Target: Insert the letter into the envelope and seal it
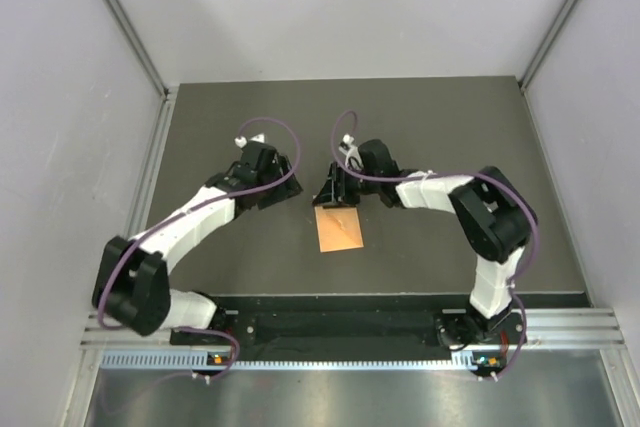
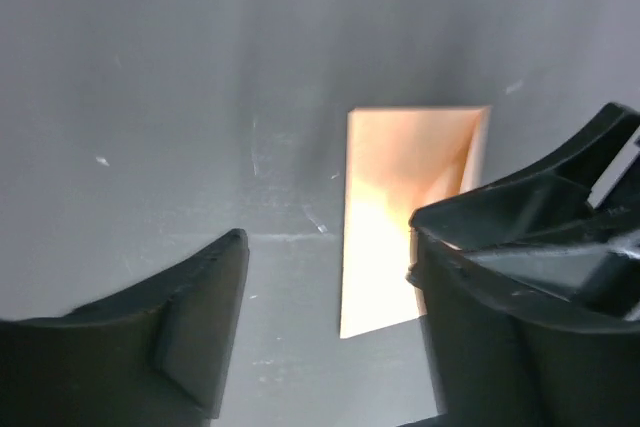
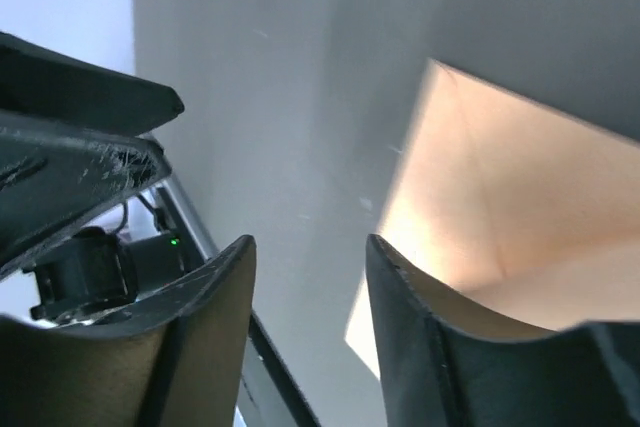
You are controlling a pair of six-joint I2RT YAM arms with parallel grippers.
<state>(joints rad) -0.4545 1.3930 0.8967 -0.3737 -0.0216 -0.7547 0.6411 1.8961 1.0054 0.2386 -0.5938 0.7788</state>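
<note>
A dark grey table (image 1: 450,127) fills the floor of a booth closed in by pale walls (image 1: 60,97). Along its near edge runs a black base plate (image 1: 340,324), and nearer than that a ribbed metal rail (image 1: 350,358).

The two white-and-black arms rise from the plate and bend inward. The left arm (image 1: 190,222) reaches up and to the right. The right arm (image 1: 480,217) doubles back to the left. A purple cable (image 1: 268,119) loops over each wrist.

The envelope (image 1: 338,230) lies flat on the table near the middle, between the two claws. Its upper face is plain orange, with no print. In the right wrist view, fold creases run slantwise across it and meet at a point.

The right gripper (image 1: 332,195) sits at the envelope's far edge. Its fingers (image 3: 420,317) are spread with bare table showing in the gap and nothing pinched. One finger overlaps a corner of the envelope in that view, and whether it touches the paper I cannot tell.

The left gripper (image 1: 283,190) is just to the left of the envelope, apart from it. Its jaws are also spread and hold nothing. In the left wrist view the table shows between them, and the envelope lies beyond, partly behind the right-hand finger.

A small green light (image 3: 175,240) glows on dark hardware at the left of the right wrist view.
</note>
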